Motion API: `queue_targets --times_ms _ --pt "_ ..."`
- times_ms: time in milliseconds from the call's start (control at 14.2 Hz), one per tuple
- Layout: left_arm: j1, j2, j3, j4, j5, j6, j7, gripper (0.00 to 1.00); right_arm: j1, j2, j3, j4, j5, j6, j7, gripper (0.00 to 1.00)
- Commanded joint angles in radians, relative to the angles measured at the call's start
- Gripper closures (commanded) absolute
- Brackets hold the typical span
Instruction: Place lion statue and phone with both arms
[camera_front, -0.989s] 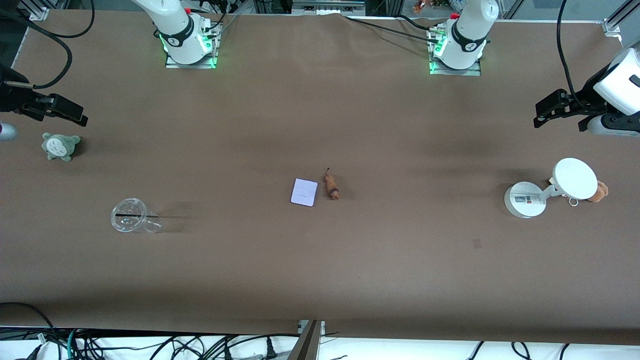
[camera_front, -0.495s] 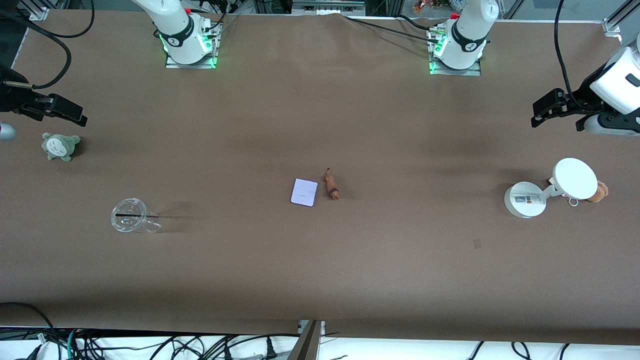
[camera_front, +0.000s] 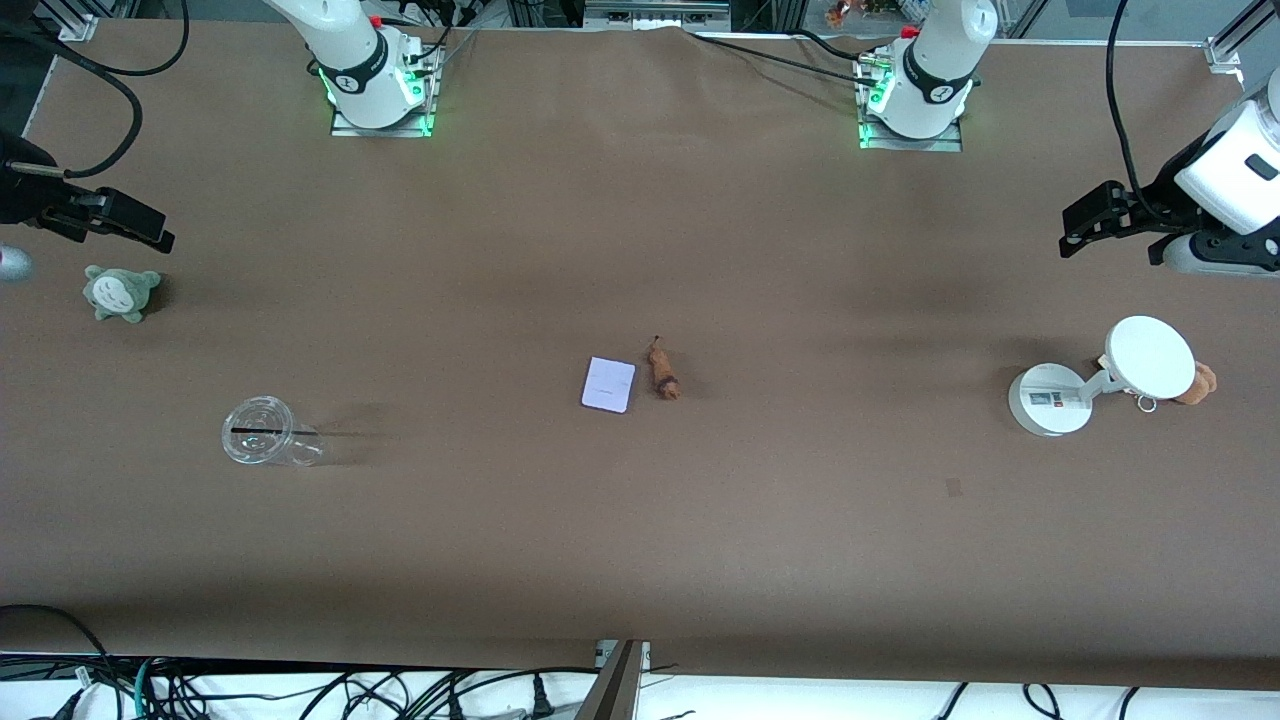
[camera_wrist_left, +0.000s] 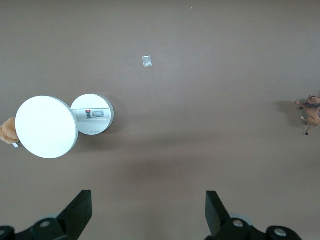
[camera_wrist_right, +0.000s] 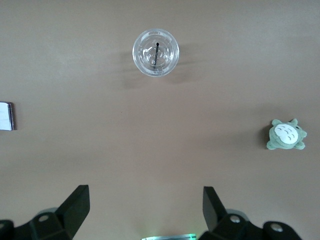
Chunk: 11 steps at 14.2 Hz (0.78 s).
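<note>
The phone (camera_front: 608, 385), a pale lavender-white slab, lies flat mid-table. Beside it, toward the left arm's end, lies the lion statue (camera_front: 662, 371), tiny and orange-brown; the left wrist view shows the statue (camera_wrist_left: 312, 111) at its edge. Only a sliver of the phone (camera_wrist_right: 6, 116) shows in the right wrist view. My left gripper (camera_front: 1100, 222) hangs open and empty above the table's left-arm end, over bare cloth (camera_wrist_left: 148, 215). My right gripper (camera_front: 120, 222) hangs open and empty above the right-arm end (camera_wrist_right: 145, 212). Both are far from the two objects.
A round white stand (camera_front: 1100, 380) with a tan plush toy (camera_front: 1200, 382) beside it sits below the left gripper. A grey-green plush (camera_front: 122, 292) lies under the right gripper. A clear lidded cup (camera_front: 262, 432) with a straw stands nearer the front camera.
The left arm's wrist and gripper have drifted slightly toward mid-table. The right gripper, the phone and the lion statue have not moved.
</note>
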<state>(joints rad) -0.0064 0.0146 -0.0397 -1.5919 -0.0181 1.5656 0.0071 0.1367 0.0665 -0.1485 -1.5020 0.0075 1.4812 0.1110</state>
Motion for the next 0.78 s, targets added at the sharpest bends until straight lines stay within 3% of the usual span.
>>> queue_targets --times_ms 0,707 --pt "0.006 0.011 0.000 0.015 0.017 -0.053 -0.010 0.00 -0.012 0.006 0.009 0.019 0.003 -0.004 -0.001 0.00" --pt "0.003 0.021 0.000 0.026 -0.008 -0.053 -0.085 0.00 -0.012 0.012 0.007 0.019 0.003 -0.004 0.001 0.00"
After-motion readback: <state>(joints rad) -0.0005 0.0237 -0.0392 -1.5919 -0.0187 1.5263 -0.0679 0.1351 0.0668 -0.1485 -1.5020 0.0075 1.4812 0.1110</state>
